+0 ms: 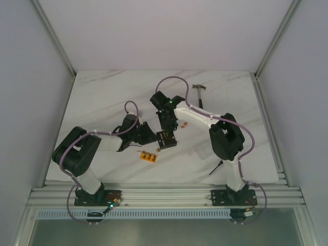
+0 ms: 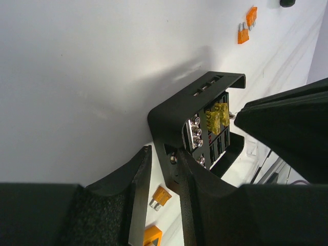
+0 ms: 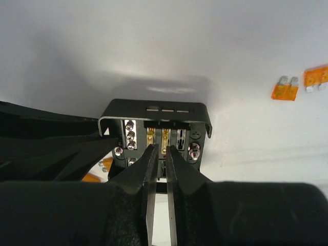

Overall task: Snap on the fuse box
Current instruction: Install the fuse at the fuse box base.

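The bench (image 1: 102, 102) is white with faint grey veining, shut in by plain pale walls at the back and both sides; a ribbed metal rail (image 1: 164, 197) runs along its near edge, carrying the two arm bases. There is one fuse box (image 1: 167, 139), black, lying near the middle of the bench between the two hands; one hammer (image 1: 199, 95) far back on the right; one orange strip (image 1: 149, 157) just in front of the box; three loose orange fuses, two (image 3: 284, 90) side by side right of the box and one (image 2: 161, 197) by the strip; one thin dark tool (image 1: 215, 168) beside the right arm. The left hand (image 1: 150, 137) stands partly apart at the box's corner; I cannot tell whether it grips. The right hand (image 3: 160, 149) is narrow, its tips on the box's middle slots; I cannot tell whether they pinch anything.
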